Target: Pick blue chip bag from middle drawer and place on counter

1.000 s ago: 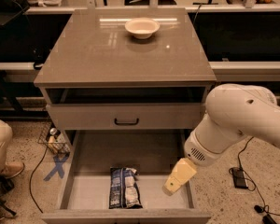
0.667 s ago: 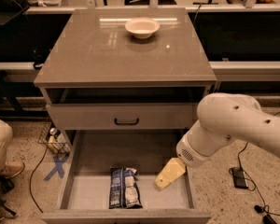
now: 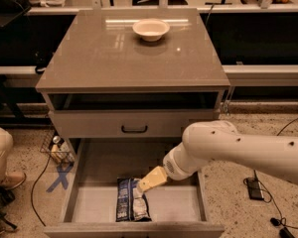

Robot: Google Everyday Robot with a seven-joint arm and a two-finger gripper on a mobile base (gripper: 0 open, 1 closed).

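The blue chip bag [image 3: 130, 201] lies flat on the floor of the open middle drawer [image 3: 176, 205], near its front and left of centre. My gripper [image 3: 143, 184], with tan fingers, reaches down into the drawer from the right on a white arm [image 3: 238, 150] and sits just above the bag's upper right corner. The counter [image 3: 124, 53] is the glossy grey-brown top of the cabinet above.
A white bowl [image 3: 151, 29] stands at the back of the counter. A shallower drawer front with a black handle [image 3: 134, 129] is shut above the open drawer. A person's leg and shoe [image 3: 2, 157] are at the left. Cables and a wire basket [image 3: 59, 150] lie on the floor.
My arm has swung left and down across the drawer. The gripper has moved from the drawer's right side to just over the chip bag. The bag has not moved.
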